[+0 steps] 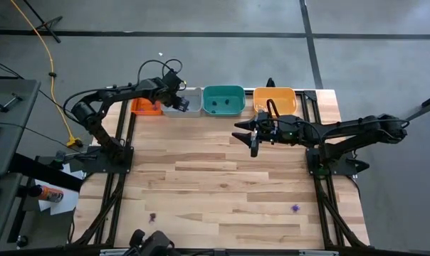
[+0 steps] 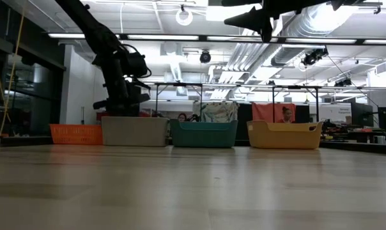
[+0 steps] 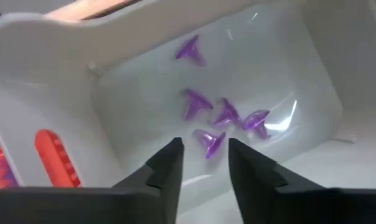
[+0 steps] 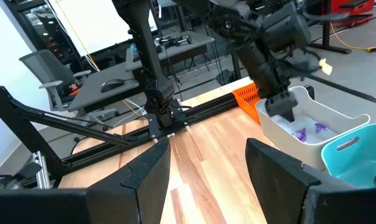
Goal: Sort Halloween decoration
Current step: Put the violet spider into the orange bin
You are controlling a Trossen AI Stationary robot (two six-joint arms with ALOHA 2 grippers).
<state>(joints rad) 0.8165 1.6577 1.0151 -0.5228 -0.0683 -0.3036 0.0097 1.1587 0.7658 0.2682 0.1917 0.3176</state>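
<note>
Two dark fingers [image 3: 169,165] of the left gripper [image 3: 203,163] fill the near edge of the left wrist view, parted with a clear gap and nothing between them, so this gripper is released. Just past the tips lies a cluster of purple trinkets [image 3: 222,118] on the floor of the grey tray [image 3: 138,74]: five small pieces, four close together and one a little apart, toward 11 o'clock of the group in that view. Seen from above, the left gripper [image 1: 178,103] hangs over the grey tray [image 1: 193,96] at about 11 o'clock of the table [image 1: 222,178]. The red-orange tray [image 1: 145,108] touches the grey one on its 9 o'clock side. At 3 o'clock of the grey tray sits the teal tray [image 1: 223,100] with dark bits inside, then the orange-yellow tray [image 1: 275,97].

The right gripper [image 1: 253,135] hovers above the tabletop at roughly 1 o'clock, near the orange-yellow tray, fingers [image 4: 144,180] spread wide and empty. From its wrist camera the grey tray [image 4: 312,127] shows with purple trinkets [image 4: 309,130] inside and the left gripper [image 4: 280,107] over its rim.

Near the table's 6 o'clock edge two more trinkets lie loose on the wood: a dark one [image 1: 152,217] toward 7 o'clock and a purple one [image 1: 295,208] toward 5 o'clock.
</note>
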